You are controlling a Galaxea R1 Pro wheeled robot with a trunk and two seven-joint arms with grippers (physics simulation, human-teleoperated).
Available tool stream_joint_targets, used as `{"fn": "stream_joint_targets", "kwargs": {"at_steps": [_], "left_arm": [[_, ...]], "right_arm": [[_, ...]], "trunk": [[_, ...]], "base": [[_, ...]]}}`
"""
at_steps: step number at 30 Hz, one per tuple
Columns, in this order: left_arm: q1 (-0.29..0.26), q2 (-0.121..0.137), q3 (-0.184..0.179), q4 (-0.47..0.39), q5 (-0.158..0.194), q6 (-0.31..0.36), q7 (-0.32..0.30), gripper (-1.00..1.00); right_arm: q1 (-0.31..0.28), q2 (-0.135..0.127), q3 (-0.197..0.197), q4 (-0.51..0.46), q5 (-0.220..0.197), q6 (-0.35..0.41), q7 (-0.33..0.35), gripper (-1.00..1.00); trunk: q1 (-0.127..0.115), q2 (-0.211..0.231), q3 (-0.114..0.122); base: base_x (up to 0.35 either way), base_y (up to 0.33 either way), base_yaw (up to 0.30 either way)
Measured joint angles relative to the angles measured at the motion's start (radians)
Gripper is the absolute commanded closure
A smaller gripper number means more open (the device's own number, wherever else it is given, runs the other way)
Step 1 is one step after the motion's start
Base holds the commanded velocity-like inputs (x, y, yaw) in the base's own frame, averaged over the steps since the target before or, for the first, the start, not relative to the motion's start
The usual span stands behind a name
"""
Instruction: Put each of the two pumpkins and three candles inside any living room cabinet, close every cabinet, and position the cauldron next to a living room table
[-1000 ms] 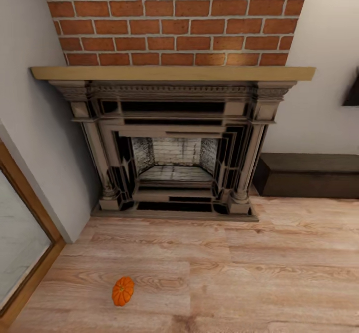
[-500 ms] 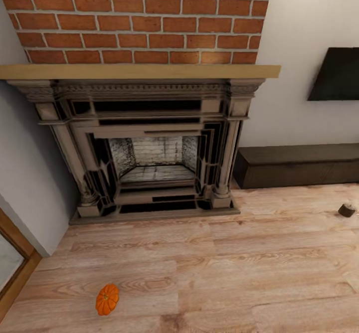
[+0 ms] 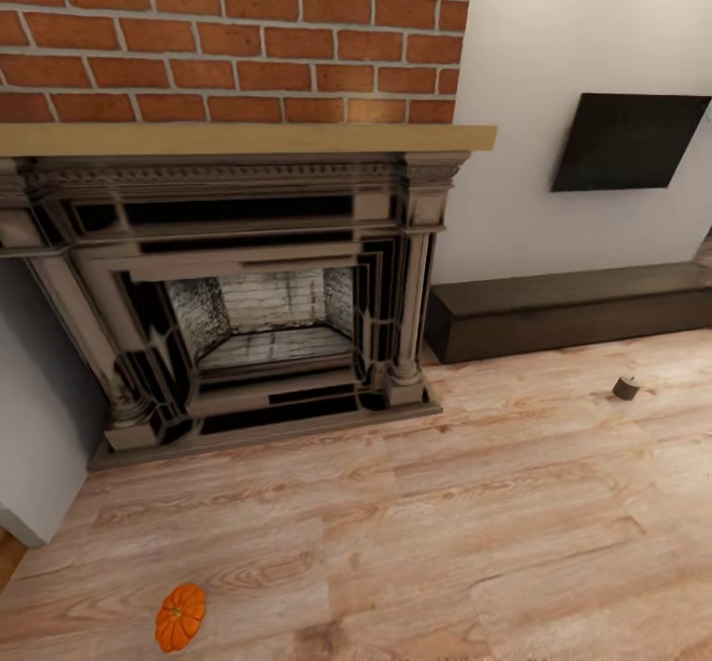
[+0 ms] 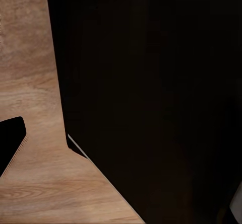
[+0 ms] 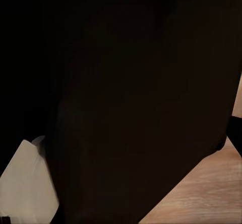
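Facing a brick fireplace (image 3: 247, 275), the robot surveys a wood floor (image 3: 475, 522) where one pumpkin (image 3: 180, 616) lies near its base, the low dark cabinet (image 3: 569, 310) shut along the wall; both grippers' state cannot be told.

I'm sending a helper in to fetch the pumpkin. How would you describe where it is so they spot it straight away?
Find the brick fireplace on the wall. On the bare wood floor out in front of it, toward its left end, lies the pumpkin. It is bright orange, ribbed and round, unlike the small dark thing on the floor near the low cabinet.
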Motion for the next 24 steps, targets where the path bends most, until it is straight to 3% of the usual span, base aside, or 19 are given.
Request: {"fn": "stream_joint_targets", "kwargs": {"at_steps": [24], "left_arm": [[0.000, 0.000, 0.000, 0.000, 0.000, 0.000, 0.000, -1.00]], "right_arm": [[0.000, 0.000, 0.000, 0.000, 0.000, 0.000, 0.000, -1.00]], "trunk": [[0.000, 0.000, -0.013]], "base": [[0.000, 0.000, -0.261]]}}
